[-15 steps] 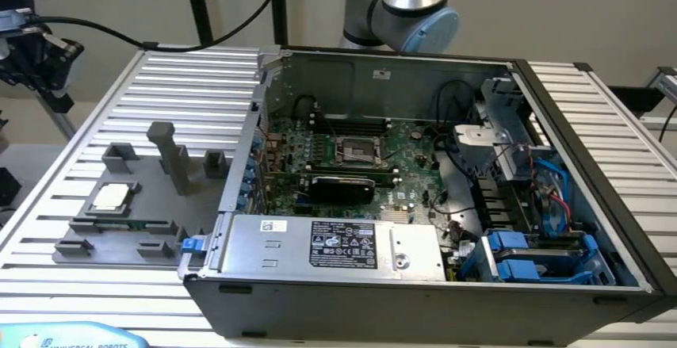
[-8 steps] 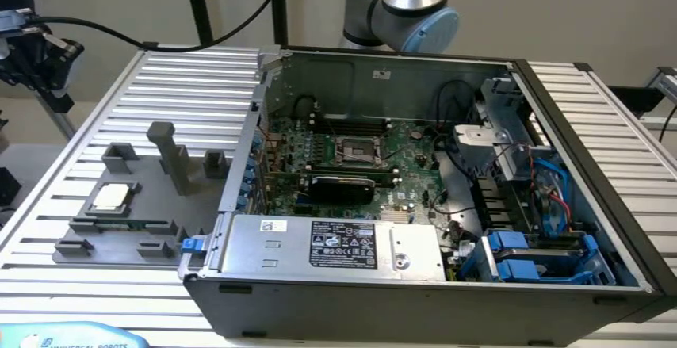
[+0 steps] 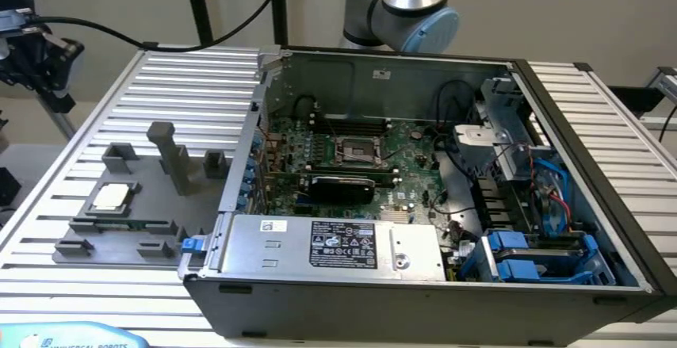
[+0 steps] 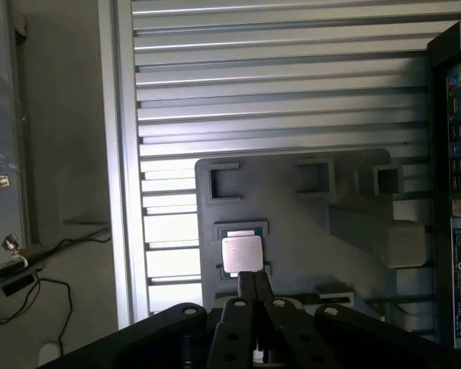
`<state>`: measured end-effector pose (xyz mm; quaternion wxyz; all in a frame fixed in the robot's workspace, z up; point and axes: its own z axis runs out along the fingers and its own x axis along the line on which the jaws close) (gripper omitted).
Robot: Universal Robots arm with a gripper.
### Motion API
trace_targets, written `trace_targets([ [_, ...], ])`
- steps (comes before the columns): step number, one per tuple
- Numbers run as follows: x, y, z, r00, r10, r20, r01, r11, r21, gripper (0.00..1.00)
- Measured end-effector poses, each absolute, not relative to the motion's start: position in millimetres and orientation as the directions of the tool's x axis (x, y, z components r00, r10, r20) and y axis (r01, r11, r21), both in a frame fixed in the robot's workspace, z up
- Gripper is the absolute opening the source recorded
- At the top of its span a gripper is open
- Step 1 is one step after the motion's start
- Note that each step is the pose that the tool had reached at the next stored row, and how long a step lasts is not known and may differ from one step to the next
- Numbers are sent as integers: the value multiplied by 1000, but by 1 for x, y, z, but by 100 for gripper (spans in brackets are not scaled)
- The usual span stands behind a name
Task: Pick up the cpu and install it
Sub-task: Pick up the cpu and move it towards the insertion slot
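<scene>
This is a robotics lab or test workshop. A grey industrial robot arm (image 3: 407, 7) rises behind a ribbed aluminium table (image 3: 201, 70). On the table sits a desktop computer case (image 3: 423, 300) with its side off and its circuit board (image 3: 413, 166) exposed. Beside it, a grey plastic jig (image 3: 148, 205) holds a loose chip (image 3: 111, 197). Black stands (image 3: 196, 3) and cables (image 3: 79, 22) line a bare wall (image 3: 592, 15).

"UNIVERSAL ROBOTS" stands on a pale blue panel (image 3: 74, 338) — the black power-supply label (image 3: 343, 246) carries print too fine to read.
</scene>
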<state>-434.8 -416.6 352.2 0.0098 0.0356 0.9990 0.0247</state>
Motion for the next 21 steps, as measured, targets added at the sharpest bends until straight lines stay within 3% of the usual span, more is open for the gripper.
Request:
trace_targets([
  [3, -435, -417, 352, -997, 72, -18, 71, 996, 50, 30],
  [4, -435, -417, 352, -997, 72, -18, 71, 996, 50, 30],
  [10, -435, -417, 352, -997, 72, -18, 71, 996, 50, 59],
  [13, -435, -417, 351, -997, 72, -18, 71, 996, 50, 65],
  [14, -435, -417, 349, -997, 72, -18, 71, 996, 50, 71],
  [21, -435, -420, 337, -997, 72, -17, 71, 996, 50, 71],
])
